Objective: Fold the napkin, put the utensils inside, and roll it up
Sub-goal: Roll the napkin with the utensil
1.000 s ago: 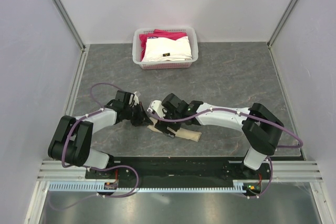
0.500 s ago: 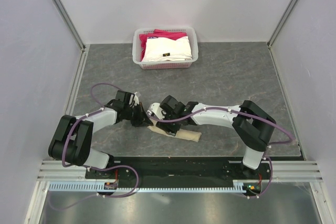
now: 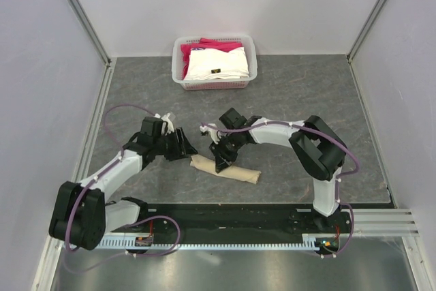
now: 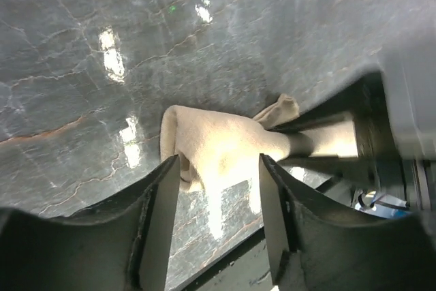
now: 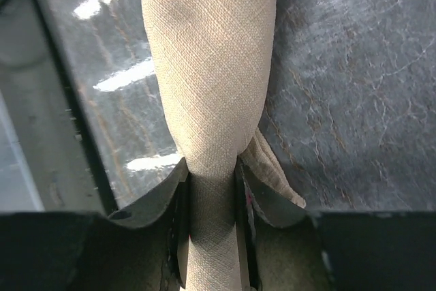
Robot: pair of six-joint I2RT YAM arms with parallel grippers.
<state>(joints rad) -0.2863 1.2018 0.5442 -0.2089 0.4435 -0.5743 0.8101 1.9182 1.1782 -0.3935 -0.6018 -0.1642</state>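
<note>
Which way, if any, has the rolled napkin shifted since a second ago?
No. The napkin lies where it did, equally far from the white basket.

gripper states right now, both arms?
Left gripper: open.
Right gripper: shut on the rolled napkin.

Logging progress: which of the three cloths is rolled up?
The tan napkin, lying on the table pinched by the right gripper; the white cloth and pink-red cloth sit folded in the basket.
</note>
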